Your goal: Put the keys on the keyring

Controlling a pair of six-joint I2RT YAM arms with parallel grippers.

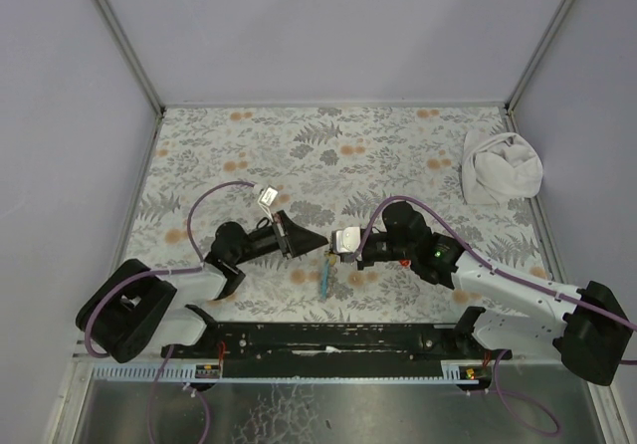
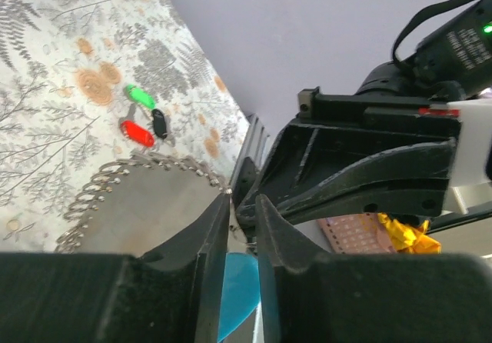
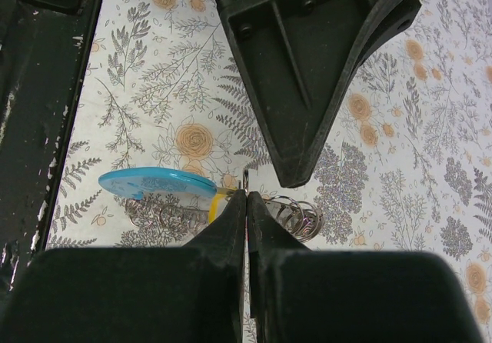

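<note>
The keyring's light blue part (image 3: 154, 183) hangs in the air, its right end at the tips of my right gripper (image 3: 246, 194), which is shut on it; in the top view the keyring (image 1: 325, 277) dangles below both tips. A tan-yellow piece (image 3: 217, 203) sits at that joint. My left gripper (image 2: 242, 197) points at the same spot, jaws a narrow slit apart, blue showing behind them; what they pinch is hidden. On the table lie a green key (image 2: 140, 95), a black key (image 2: 159, 122) and a red key (image 2: 137, 133), beside a grey patch edged by a beaded chain (image 2: 138, 204).
A white cloth bundle (image 1: 501, 168) lies at the back right. Several coiled metal rings (image 3: 296, 214) lie under the tips. A black rail (image 1: 328, 336) runs along the near edge, and walls close in the floral mat (image 1: 328, 155).
</note>
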